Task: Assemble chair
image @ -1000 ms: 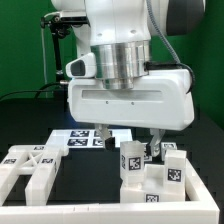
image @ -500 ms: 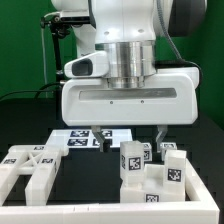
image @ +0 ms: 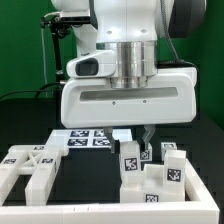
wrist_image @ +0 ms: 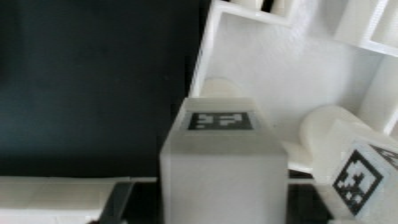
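**Top-end grip in a crowded cluster: the danger was a tilt or a snag**

The gripper hung just to the exterior view's right of the marker board. Its fingers sat close on either side of the top of the chair's upright bar and were still closing, not yet clamped on it. That bar stood on end among other loose pieces. A neighbouring bar stood just beside it, on the side away from the marker board. The X-braced panel lay off the board's opposite side, to the exterior view's left and nearer the camera, well apart from the gripper.

The hold would take only the bar's upper end, so a lift could probably have let the smooth plastic pivot or slide out, most likely if the pads sat off centre. The neighbouring bar was close enough that a finger or the rising piece might have dragged it over and scattered the cluster. In the wrist view the upright bar filled the middle, with another tagged piece close alongside, which confirmed how little clearance there was.

The table around the marker board was flat, matte black, and the white parts stood out sharply on it. Beyond the board hung a plain green backdrop, with a dark stand and cables before it
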